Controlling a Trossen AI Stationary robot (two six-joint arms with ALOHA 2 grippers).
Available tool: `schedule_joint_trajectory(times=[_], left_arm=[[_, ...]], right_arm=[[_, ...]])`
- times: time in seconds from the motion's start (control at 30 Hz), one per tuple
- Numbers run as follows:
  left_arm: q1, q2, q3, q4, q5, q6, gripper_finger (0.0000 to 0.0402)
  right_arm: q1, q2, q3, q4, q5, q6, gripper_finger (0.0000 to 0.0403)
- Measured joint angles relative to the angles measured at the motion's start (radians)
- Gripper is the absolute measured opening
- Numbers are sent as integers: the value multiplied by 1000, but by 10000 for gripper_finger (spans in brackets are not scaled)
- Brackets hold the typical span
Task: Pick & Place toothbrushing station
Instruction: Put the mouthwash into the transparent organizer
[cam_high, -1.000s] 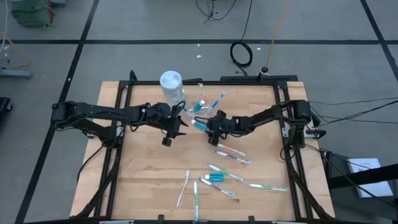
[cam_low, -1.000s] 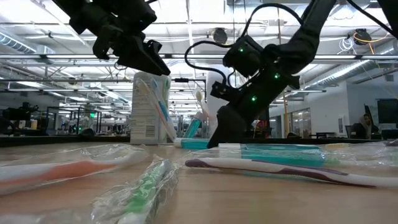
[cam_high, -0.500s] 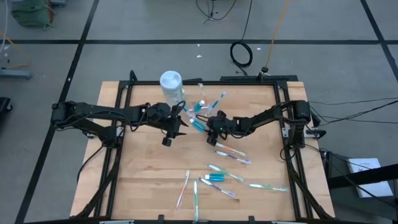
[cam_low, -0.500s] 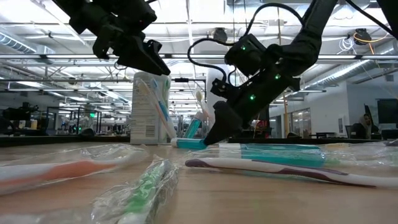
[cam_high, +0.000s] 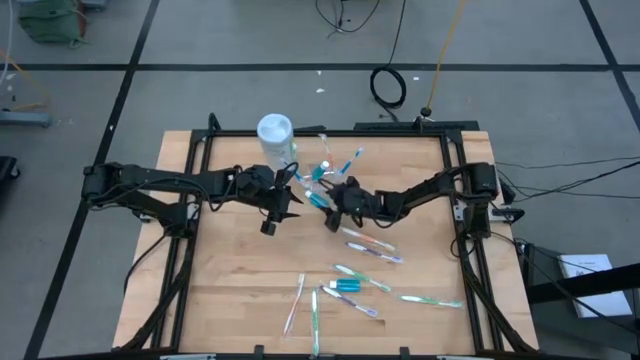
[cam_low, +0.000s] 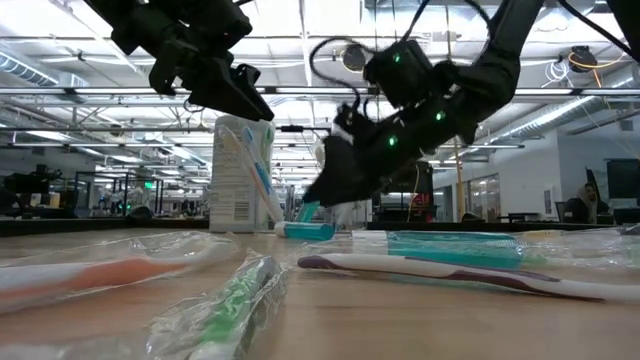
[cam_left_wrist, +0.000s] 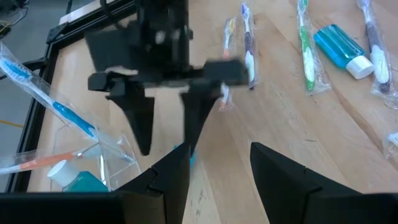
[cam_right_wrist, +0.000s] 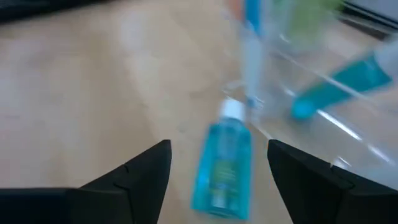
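Note:
A small blue toothpaste tube (cam_right_wrist: 221, 167) with a white cap lies flat on the wooden table (cam_high: 230, 280), just beside the clear plastic holder (cam_high: 322, 168). The holder has toothbrushes and a tube standing in it. My right gripper (cam_high: 332, 210) is open and hovers above the lying tube (cam_low: 305, 230), touching nothing; in its wrist view the tube shows ahead between its fingers. My left gripper (cam_high: 272, 208) is open and empty, held above the table left of the holder, facing my right gripper (cam_left_wrist: 165, 106). Several wrapped toothbrushes (cam_high: 372, 243) lie on the near half of the table.
A tall white canister (cam_high: 276, 134) stands at the far edge, left of the holder. Another blue tube (cam_high: 347, 286) lies among the loose toothbrushes (cam_high: 312, 320) near the front. Bare wood shows on the table's left half. Black frame rails (cam_high: 190, 180) border the table.
My right gripper has risen from the table surface and gone a little toward the table's left edge, and now stands over the lying blue tube.

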Motion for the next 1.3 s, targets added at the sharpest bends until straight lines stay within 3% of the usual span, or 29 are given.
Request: schedule_joint_trajectory(times=[0.3, 0.47, 0.87, 1.03, 1.3], left_arm=[[-1, -1, 0, 2, 2, -8, 172], [-1, -1, 0, 0, 2, -18, 172], [-8, -1, 0, -1, 3, -33, 172], [-8, -1, 0, -5, 8, -82, 172], [-21, 4, 0, 6, 33, -134, 172]], right_arm=[[3, 153, 42, 29, 40, -47, 250], [-2, 158, 41, 2, 37, -96, 240], [-2, 142, 39, 17, -68, -115, 145], [10, 93, 37, -45, -73, -167, 157], [48, -112, 35, -229, -73, -263, 152]])
